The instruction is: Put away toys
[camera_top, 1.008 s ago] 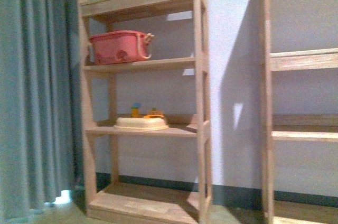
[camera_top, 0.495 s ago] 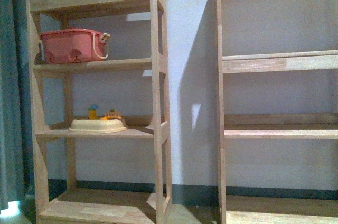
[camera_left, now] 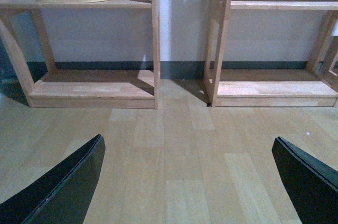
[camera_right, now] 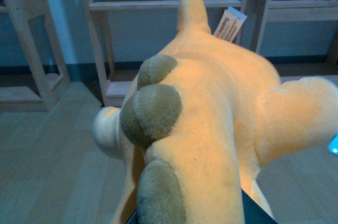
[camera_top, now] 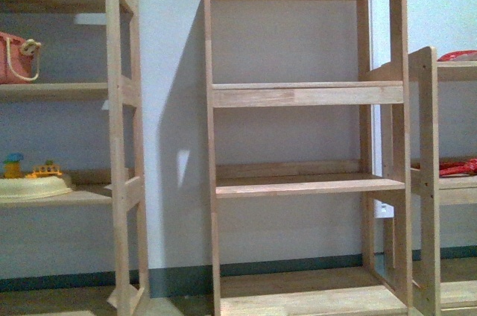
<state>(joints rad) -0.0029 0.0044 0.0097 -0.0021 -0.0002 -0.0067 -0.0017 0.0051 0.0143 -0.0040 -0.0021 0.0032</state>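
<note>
The yellow-orange plush animal [camera_right: 211, 108] fills the right wrist view, with a row of olive-tan plush spikes along its back toward the camera and a white tag [camera_right: 229, 25] at its far end. My right gripper [camera_right: 190, 216] is shut on the plush, and its fingers are almost wholly hidden under the fabric. My left gripper [camera_left: 187, 174] hangs open over bare wooden floor, with its two black fingers [camera_left: 63, 189] wide apart and nothing between them. Neither arm nor the plush appears in the front view.
An empty wooden shelf unit [camera_top: 305, 182] stands straight ahead against the wall. A second unit [camera_top: 67, 92] at the left holds a pink basket [camera_top: 15, 59] and a cream tray with small toys [camera_top: 33, 182]. A third unit [camera_top: 447, 182] at the right holds red items [camera_top: 458, 168].
The front view has swung to the right: the shelf with the pink basket slid to the left edge, the empty unit now sits in the centre, and a third unit came into sight.
</note>
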